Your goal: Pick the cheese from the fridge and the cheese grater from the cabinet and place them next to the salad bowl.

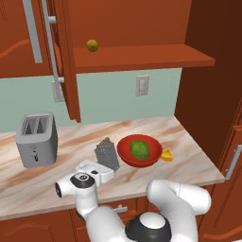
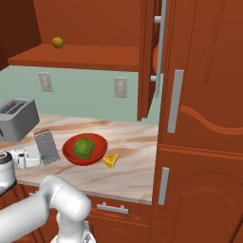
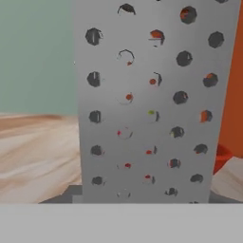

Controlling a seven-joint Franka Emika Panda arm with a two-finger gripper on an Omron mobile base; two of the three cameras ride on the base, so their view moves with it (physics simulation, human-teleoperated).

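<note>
The grey perforated cheese grater (image 1: 108, 153) (image 2: 47, 146) is tilted over at the marble counter, just left of the red salad bowl (image 1: 124, 153) (image 2: 71, 154) that holds a green leafy ball. The yellow-orange cheese (image 1: 167, 155) (image 2: 111, 160) lies on the counter against the bowl's right side. My gripper (image 1: 106, 166) (image 2: 39, 158) sits low at the grater's near side, right by its base. The grater's face (image 3: 147, 104) is very close in the hand view and hides the fingertips, so I cannot tell whether they hold it. The cabinet (image 1: 142, 59) above is open. The fridge is out of view.
A silver toaster (image 1: 37, 139) (image 2: 16, 118) stands at the counter's left. A small yellow fruit (image 1: 92, 45) (image 2: 57, 42) rests on the cabinet shelf. The open cabinet door (image 1: 66, 61) hangs over the counter's back. Tall wooden cupboards (image 2: 204, 118) close off the right side.
</note>
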